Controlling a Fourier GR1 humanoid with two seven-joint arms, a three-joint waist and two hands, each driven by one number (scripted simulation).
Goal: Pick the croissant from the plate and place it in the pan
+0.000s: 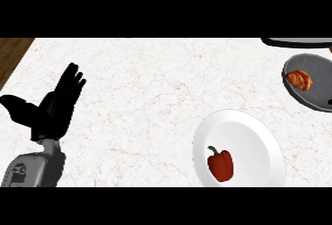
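At the counter's left edge, left hand (57, 105) rests, fingers straight and spread, holding nothing. Right hand out of view. Croissant (299, 80) already lies in the pan (318, 66) at the far right corner, long axis roughly near-to-far. Plate (250, 132) holds only a pepper (220, 165). Placing looks done; nothing left but retreat.

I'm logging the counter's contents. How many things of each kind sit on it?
Food: 2, the croissant and the red pepper
Plates: 1, the white plate
Pans: 1, the grey pan
Other: 1, the dark-rimmed object at the far right edge
Total: 5
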